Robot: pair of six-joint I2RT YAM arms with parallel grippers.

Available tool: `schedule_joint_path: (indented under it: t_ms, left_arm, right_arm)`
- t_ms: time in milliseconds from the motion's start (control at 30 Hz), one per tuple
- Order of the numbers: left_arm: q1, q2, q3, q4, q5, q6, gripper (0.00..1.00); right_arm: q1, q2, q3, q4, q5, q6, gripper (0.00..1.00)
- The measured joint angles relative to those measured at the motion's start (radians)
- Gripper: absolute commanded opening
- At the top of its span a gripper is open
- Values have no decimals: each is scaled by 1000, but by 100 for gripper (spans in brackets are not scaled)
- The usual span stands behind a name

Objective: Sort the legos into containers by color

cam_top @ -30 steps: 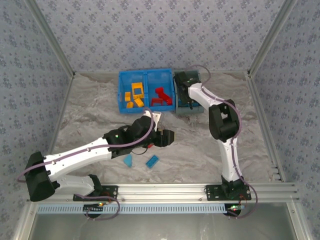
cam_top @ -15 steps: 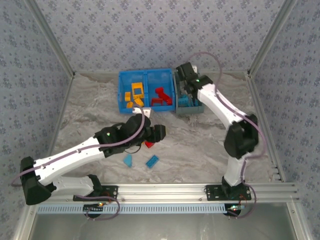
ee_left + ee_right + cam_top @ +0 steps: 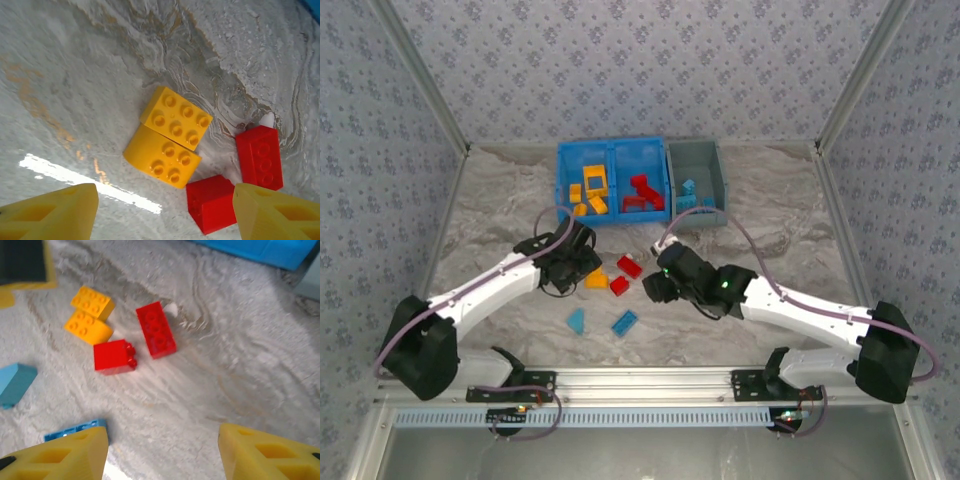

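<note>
Now left claw [image 3: 586,268], right claw [image 3: 653,286] gaping empty, right arm off grey bin [image 3: 706,163]

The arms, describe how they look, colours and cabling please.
Both the left arm and right arm have white shells, black joints and lilac cables looping alongside. The left tool and right tool have orange-yellow fingers with hollow cut-outs.

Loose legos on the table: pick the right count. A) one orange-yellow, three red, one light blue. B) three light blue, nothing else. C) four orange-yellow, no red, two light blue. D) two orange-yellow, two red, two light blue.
D: the right wrist view shows two orange-yellow bricks touching, two red bricks beside them, and two light blue bricks at the lower left.
</note>
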Motion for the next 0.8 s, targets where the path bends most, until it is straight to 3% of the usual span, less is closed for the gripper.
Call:
schedule_joint_path:
  t_ms: [367, 800]
  left_arm:
    - [31, 184, 0, 165, 26, -185, 74]
    - [40, 315, 87, 183, 8, -201, 66]
  right_arm:
    - [46, -2, -14, 33, 5, 66, 62]
    - [55, -13, -14, 32, 27, 77, 62]
